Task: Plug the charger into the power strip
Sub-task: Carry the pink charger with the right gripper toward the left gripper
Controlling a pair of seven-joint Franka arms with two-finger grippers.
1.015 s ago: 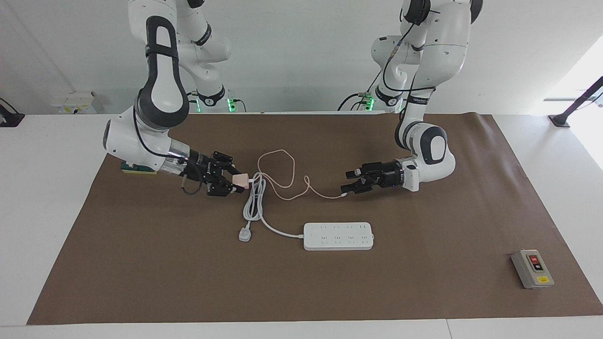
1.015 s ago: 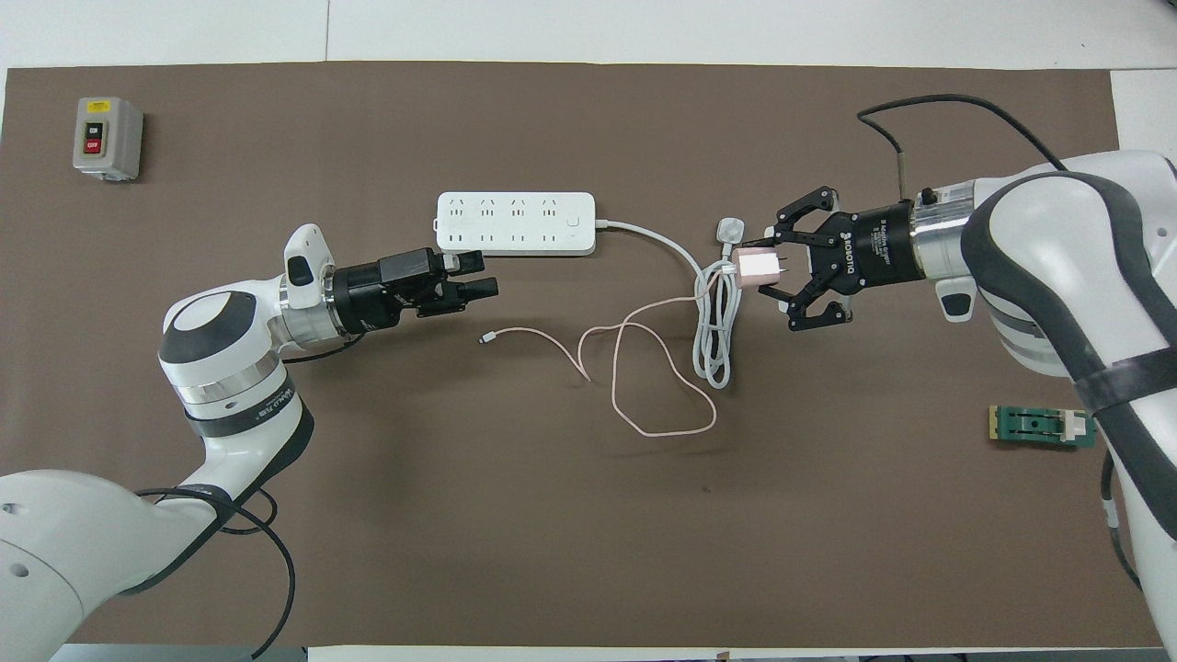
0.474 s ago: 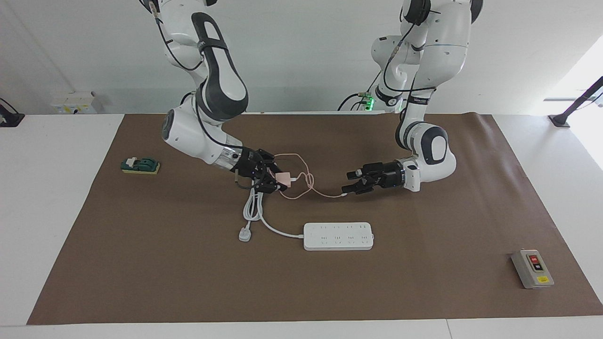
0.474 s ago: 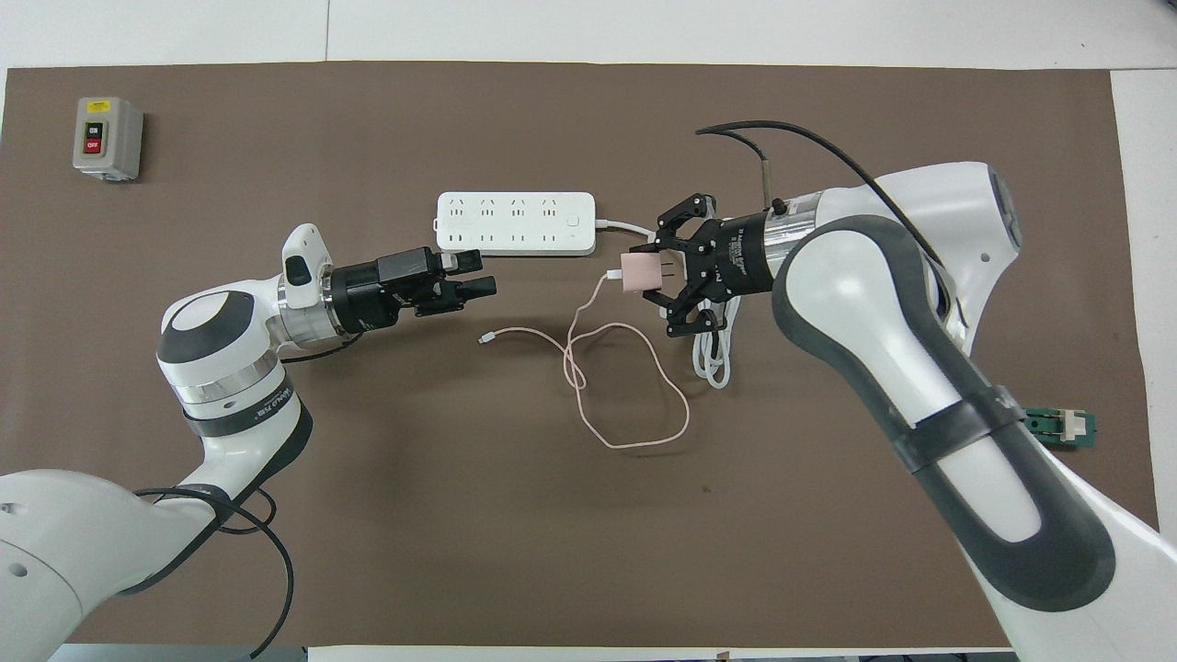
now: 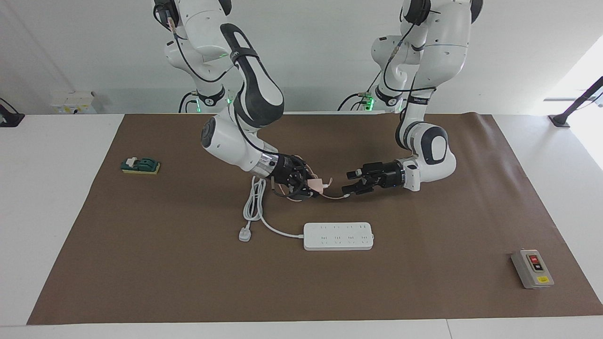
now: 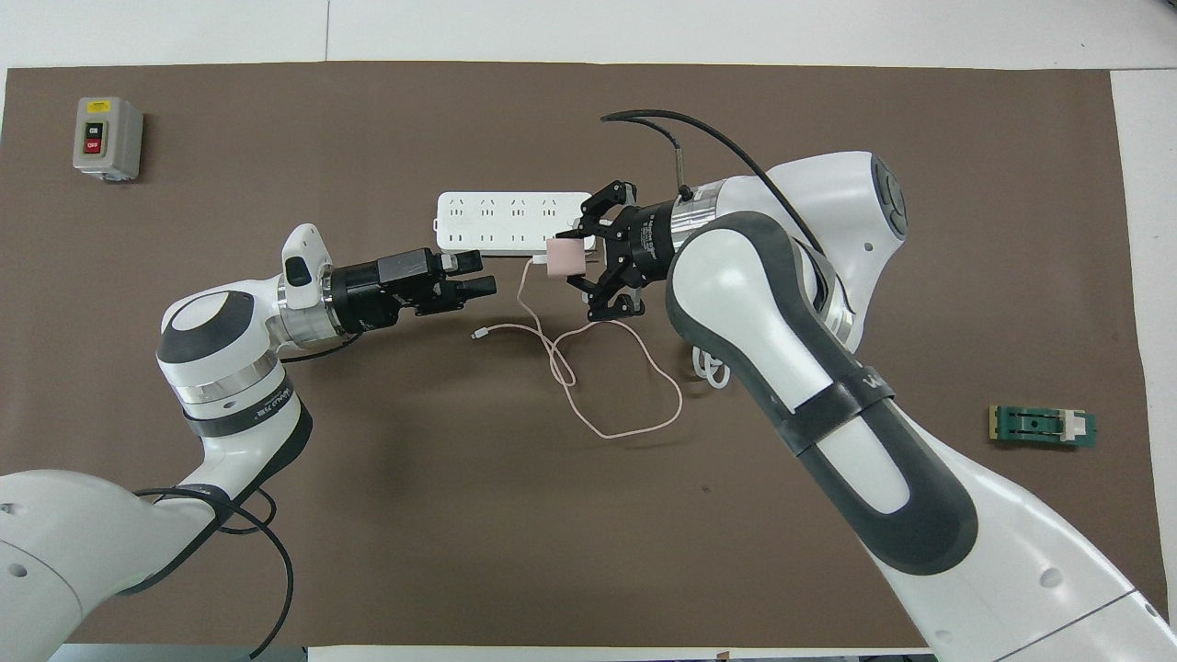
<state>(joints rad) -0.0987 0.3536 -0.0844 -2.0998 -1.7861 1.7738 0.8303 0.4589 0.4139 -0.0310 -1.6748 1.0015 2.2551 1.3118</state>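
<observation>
Pink charger [image 6: 563,259] sits clamped in the right pincer [image 6: 572,260], raised over the strip's [image 5: 338,236] end toward the right arm. Its one cable [image 6: 607,382] loops on the table [image 5: 141,263] nearer the robots. The left pincer [image 5: 354,181], fingers apart, waits empty over bare mat beside the cable's tip. One grey switch box [image 5: 532,269] sits near a mat corner, well apart.

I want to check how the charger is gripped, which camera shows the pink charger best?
The overhead view. There the charger shows as a whole pink block in the right claw, prongs toward the claw, over the power strip end. The facing view shows most of the pink block past the claw.
</observation>
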